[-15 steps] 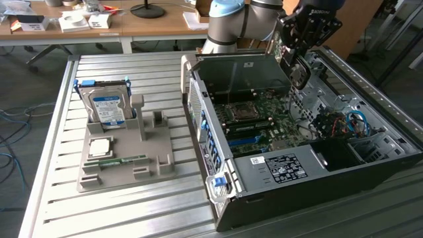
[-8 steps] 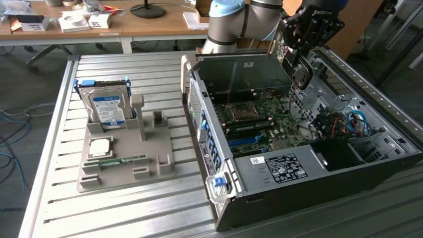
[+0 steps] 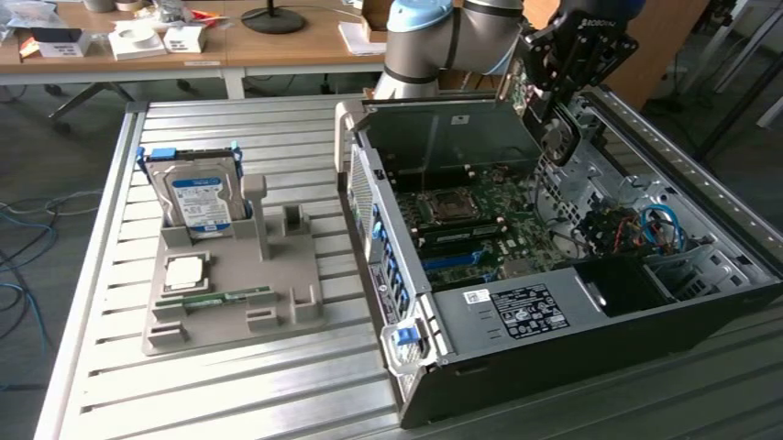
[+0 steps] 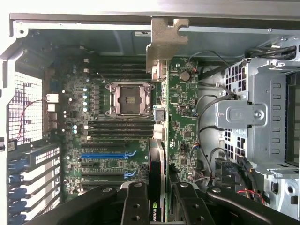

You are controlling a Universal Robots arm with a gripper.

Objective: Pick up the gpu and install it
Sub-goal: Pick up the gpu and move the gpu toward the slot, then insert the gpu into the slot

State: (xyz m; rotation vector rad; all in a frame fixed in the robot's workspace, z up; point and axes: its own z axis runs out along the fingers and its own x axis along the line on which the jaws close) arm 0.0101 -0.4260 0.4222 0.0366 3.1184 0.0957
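1. The gripper [image 3: 575,55] hangs at about one o'clock from the middle of the open case [image 3: 367,183] in the exterior view. In the wrist view its two fingers [image 4: 136,206] pinch the gpu [image 4: 180,131] edge-on, with the silver bracket [image 4: 166,42] at the card's far end. The card is in the air above the motherboard [image 4: 117,140], not seated in any slot.
2. Slip risk: the pinch sits on one end of a long thin card. A sideways nudge could pivot the card between the pads and tilt it before it reaches the board.
3. Misalignment risk: the card's long edge runs across the blue slot [image 4: 105,154] instead of along it. If it comes down like this, the edge connector probably lands on board components rather than in the slot.
4. Socket risk: the open CPU socket [image 4: 129,98] lies just beside the card's line. A low pass with a card corner could damage it.
5. Snag risk: loose cables [image 3: 648,229] lie at three o'clock from the board in the exterior view, near the drive cage [image 4: 267,122]. The bracket or a finger could catch one of them.
6. Bracket risk: the bracket has to meet the rear wall at nine o'clock from the board. If it hits the wall's edge, the card can jam half-seated.
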